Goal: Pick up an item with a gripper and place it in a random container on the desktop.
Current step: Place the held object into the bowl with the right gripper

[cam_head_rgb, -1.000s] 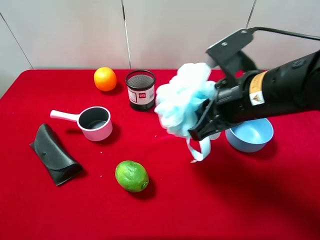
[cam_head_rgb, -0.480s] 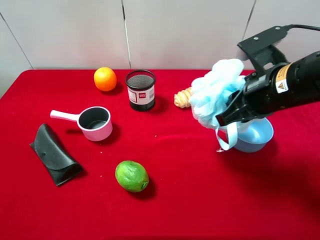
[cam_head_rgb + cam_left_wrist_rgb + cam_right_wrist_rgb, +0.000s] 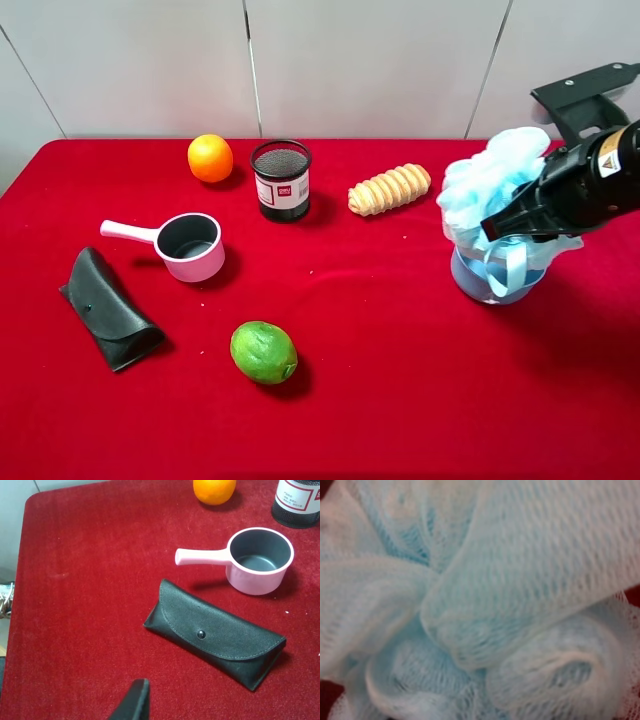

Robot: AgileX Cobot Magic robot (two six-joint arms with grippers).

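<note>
The fluffy light-blue bath pouf (image 3: 488,190) hangs in my right gripper (image 3: 505,222), which is shut on it at the right of the red table. The pouf sits right over the blue bowl (image 3: 468,284) and covers most of it. Its pale ribbon loop (image 3: 510,272) dangles over the bowl's front. The mesh of the pouf (image 3: 480,600) fills the right wrist view. Of my left gripper only one black fingertip (image 3: 134,702) shows in the left wrist view, above the cloth near a black case.
On the red cloth: an orange (image 3: 210,158), a black mesh cup (image 3: 281,180), a ridged bread roll (image 3: 389,188), a pink handled pot (image 3: 188,246), a black glasses case (image 3: 108,308), and a green lime (image 3: 263,352).
My right gripper has carried the pouf to the right, from mid-table to over the blue bowl. The bread roll behind it has come into view.
</note>
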